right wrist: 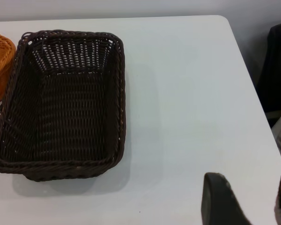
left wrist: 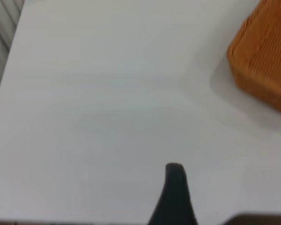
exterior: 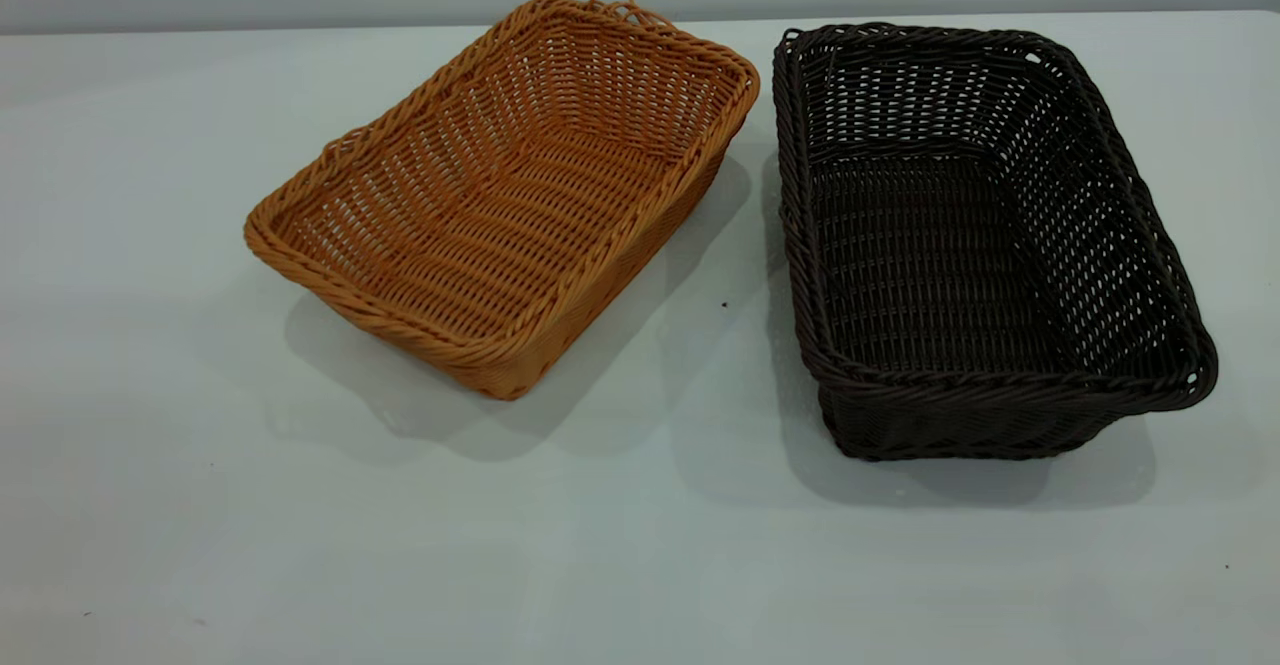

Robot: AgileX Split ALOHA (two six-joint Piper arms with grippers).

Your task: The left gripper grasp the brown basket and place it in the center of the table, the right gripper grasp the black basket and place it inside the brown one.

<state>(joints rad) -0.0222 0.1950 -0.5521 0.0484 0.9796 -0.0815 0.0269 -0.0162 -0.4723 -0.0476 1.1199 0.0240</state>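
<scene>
Right end effector (right wrist: 246, 199) empty (fingers apart)

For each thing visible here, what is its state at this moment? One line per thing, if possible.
brown basket: upright on the table, empty, not held, beside the black one.
black basket: upright on the table, empty, not held, not inside the brown one.
table: bears both baskets, side by side and apart.
left gripper: above bare table, away from the brown basket, holds nothing.
right gripper: open, above bare table, beside the black basket, holds nothing.
</scene>
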